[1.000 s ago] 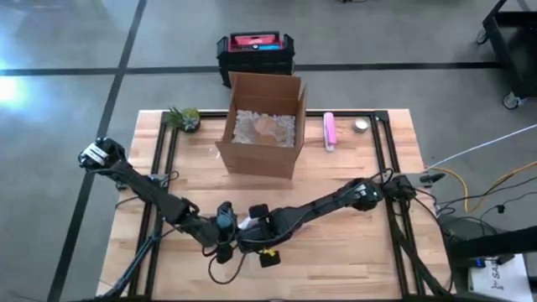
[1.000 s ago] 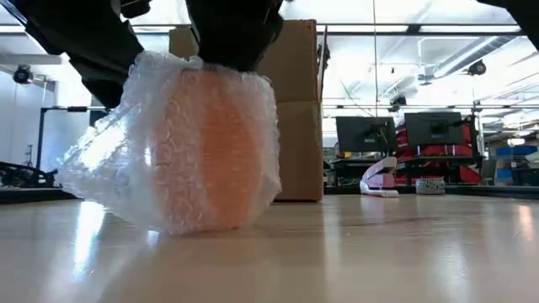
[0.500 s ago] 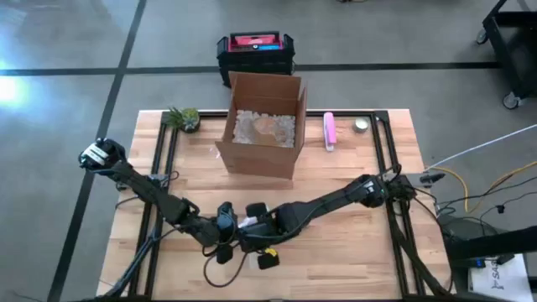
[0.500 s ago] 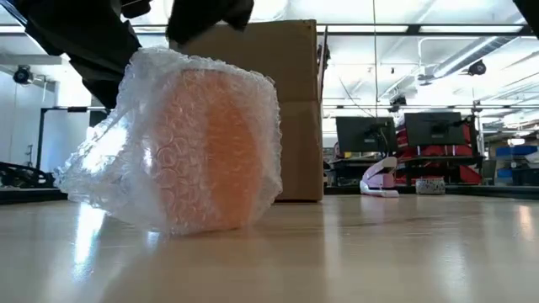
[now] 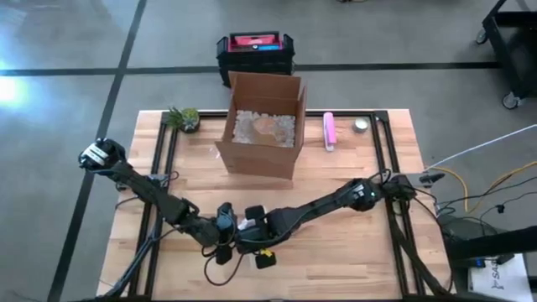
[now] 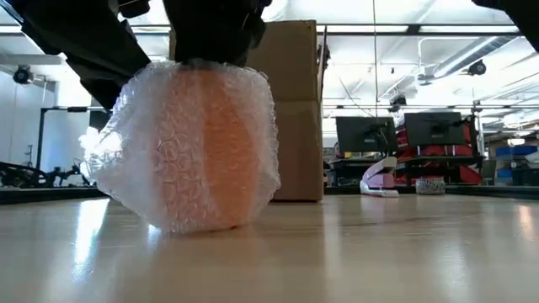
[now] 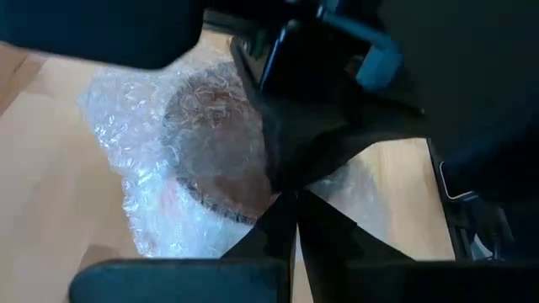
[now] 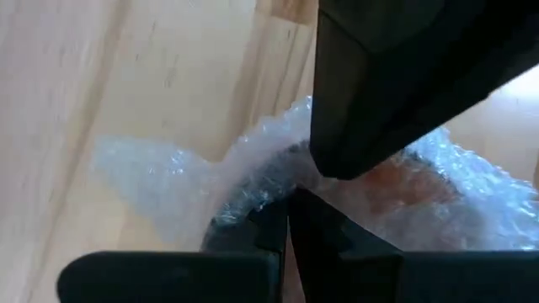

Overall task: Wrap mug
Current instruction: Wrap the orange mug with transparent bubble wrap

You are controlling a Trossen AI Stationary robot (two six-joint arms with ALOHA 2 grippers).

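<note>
Since half a second ago the loose flap of bubble wrap (image 6: 189, 143) that trailed out toward 9 o'clock in the low view has been drawn in against the mug (image 6: 206, 139), so the bundle now reads as a compact, rounded lump rather than a wedge; the dark bulk of a gripper has also come back down onto its top, where a moment earlier it sat higher and off to the side; the bundle itself has not left its spot.

The wrap is clear, pebbled with small round bubbles and crinkled at its edges; the mug shows through it as a soft orange-pink cylinder, standing on the pale, smooth wooden table (image 5: 352, 252); from above it lies at roughly 6 o'clock on the table, near the front edge, well apart from the box.

The left gripper (image 5: 225, 231) and the right gripper (image 5: 252, 225) meet over the bundle, nearly touching each other; the left wrist view shows dark fingers (image 7: 286, 151) pressed into the film over the mug's mouth; whether either pair of fingers is spread or pinched on the film cannot be told, since the arms hide one another.

At 12 o'clock stands an open brown cardboard box (image 5: 262, 126), square-sided, filled with pale packing bits; a pink stapler-like tool (image 5: 330, 131) lies at 1 o'clock.
</note>
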